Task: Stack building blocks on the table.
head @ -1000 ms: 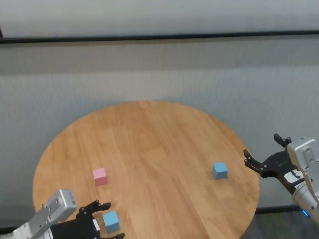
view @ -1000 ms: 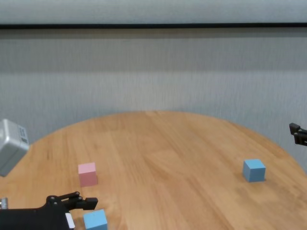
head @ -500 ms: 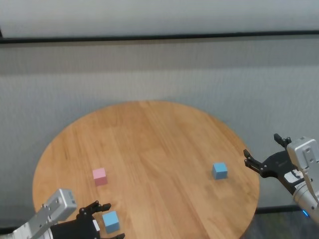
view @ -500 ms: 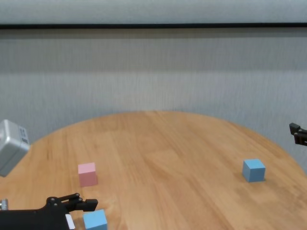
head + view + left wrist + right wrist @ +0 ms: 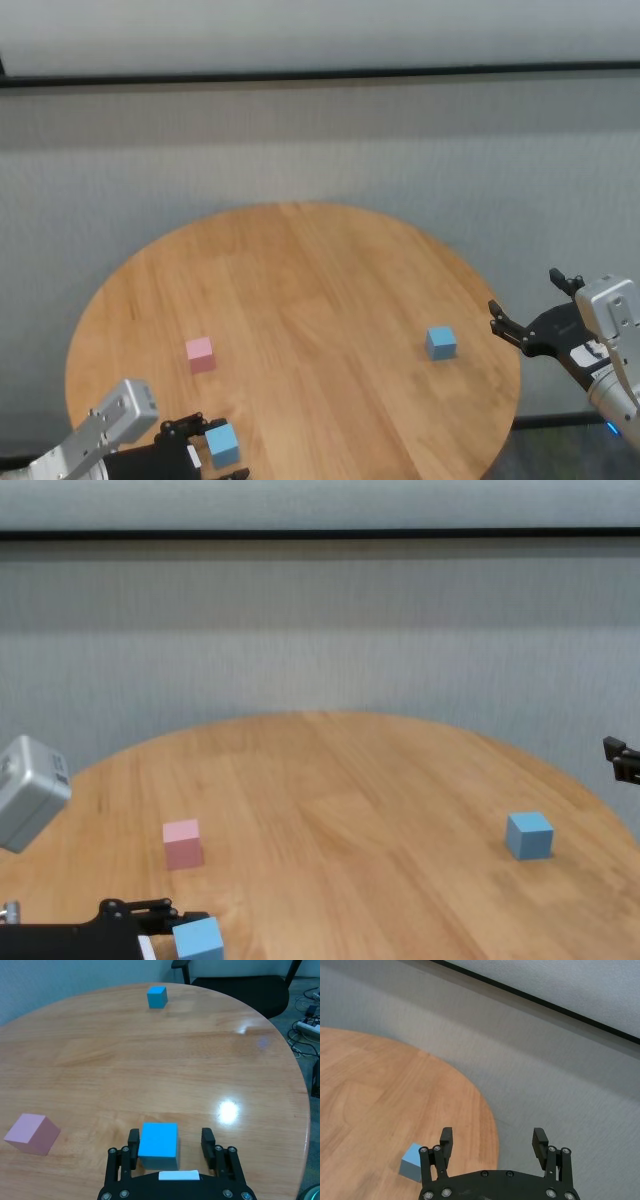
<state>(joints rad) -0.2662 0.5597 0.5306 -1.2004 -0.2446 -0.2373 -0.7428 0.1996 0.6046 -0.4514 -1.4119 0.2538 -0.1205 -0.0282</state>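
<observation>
Left gripper (image 5: 171, 1141) sits low at the near-left edge of the round wooden bench (image 5: 330, 290), with a light blue block (image 5: 158, 1145) between its jaws. In the left wrist view one finger (image 5: 133, 1142) lies against the block's side, while the other finger stands apart from the opposite face with a visible gap; the jaws are thus spread around the block, not pinching it. Block rests on the bench top. Same block appears at the near-left edge in the head view (image 5: 222, 444) and chest view (image 5: 198, 939).

Pale pink block (image 5: 200, 354) sits on the bench, near and farther in from the left gripper's block, apart from it. Second light blue block (image 5: 441, 343) sits on the right side of the bench, well apart from the other two. No block is stacked on another.

Right gripper (image 5: 530, 303) hangs off the right edge of the bench, beside the second blue block, jaws spread wide and holding nothing; right wrist view confirms (image 5: 492, 1146)
</observation>
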